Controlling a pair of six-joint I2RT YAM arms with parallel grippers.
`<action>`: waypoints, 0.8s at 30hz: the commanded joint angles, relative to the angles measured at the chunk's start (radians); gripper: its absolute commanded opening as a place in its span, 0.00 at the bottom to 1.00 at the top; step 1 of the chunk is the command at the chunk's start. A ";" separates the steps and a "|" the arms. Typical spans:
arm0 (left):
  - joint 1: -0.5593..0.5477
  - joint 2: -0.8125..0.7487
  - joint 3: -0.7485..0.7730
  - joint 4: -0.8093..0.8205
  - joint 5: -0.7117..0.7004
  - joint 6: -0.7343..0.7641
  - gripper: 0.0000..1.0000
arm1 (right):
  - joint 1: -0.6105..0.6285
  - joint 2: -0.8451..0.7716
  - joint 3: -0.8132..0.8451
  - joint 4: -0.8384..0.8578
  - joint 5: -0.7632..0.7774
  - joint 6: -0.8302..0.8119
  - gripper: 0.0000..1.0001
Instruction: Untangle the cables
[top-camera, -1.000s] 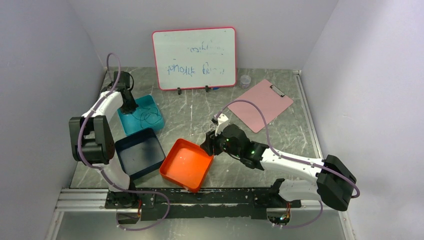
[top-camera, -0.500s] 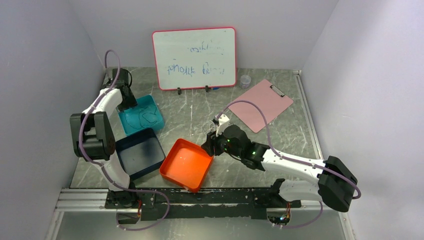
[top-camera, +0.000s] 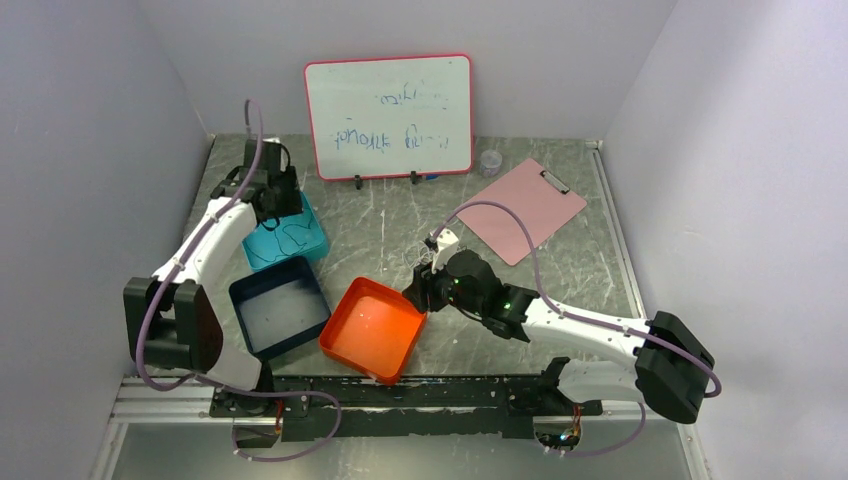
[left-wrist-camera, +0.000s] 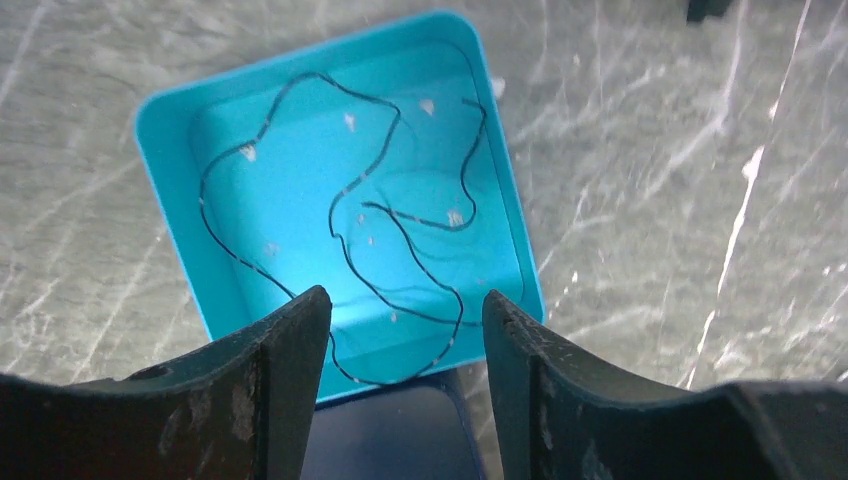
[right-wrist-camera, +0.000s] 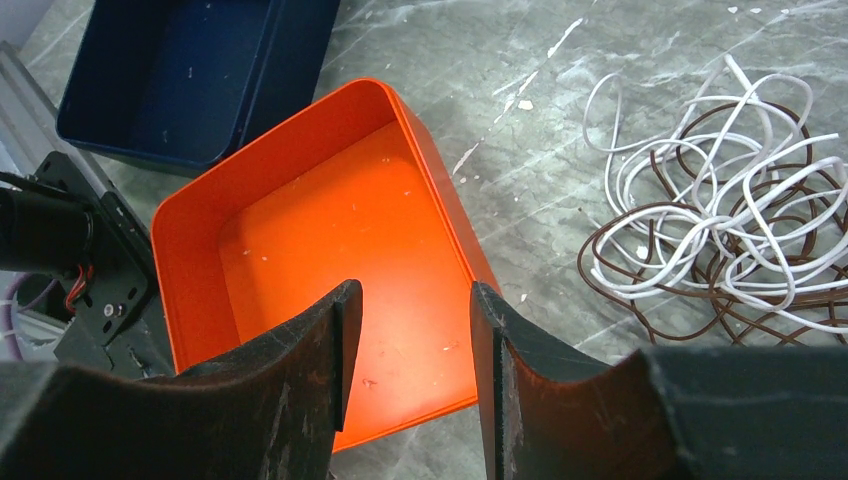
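Observation:
One thin black cable (left-wrist-camera: 331, 212) lies loose in wide loops on the floor of the teal tray (left-wrist-camera: 160, 115), touching nothing else. My left gripper (left-wrist-camera: 405, 310) hovers above that tray's far part, open, nothing between its fingers; in the top view the left gripper (top-camera: 275, 195) is over the teal tray (top-camera: 310, 238). A tangle of white and brown cables (right-wrist-camera: 720, 230) rests on the table right of the orange tray (right-wrist-camera: 330, 230). My right gripper (right-wrist-camera: 412, 295) hangs open and empty over that tray's far right corner.
A navy tray (top-camera: 278, 305) sits between the teal tray and the orange tray (top-camera: 372, 328). A whiteboard (top-camera: 390, 115) stands at the back, with a pink clipboard (top-camera: 525, 208) and a small clear cup (top-camera: 490, 160) at the back right. Walls close in both sides.
My left gripper opened and let the black cable fall into the teal tray, then lifted and swung toward the back right. The right arm has not moved.

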 joint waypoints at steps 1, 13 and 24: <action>-0.016 -0.047 -0.076 -0.010 0.021 -0.005 0.62 | -0.003 0.009 0.007 0.011 -0.004 0.000 0.47; -0.016 0.011 -0.167 -0.018 0.005 -0.086 0.55 | -0.003 0.014 0.008 0.006 0.003 0.001 0.47; -0.014 0.045 -0.200 0.004 -0.072 -0.142 0.50 | -0.003 0.031 0.019 -0.001 0.002 -0.006 0.48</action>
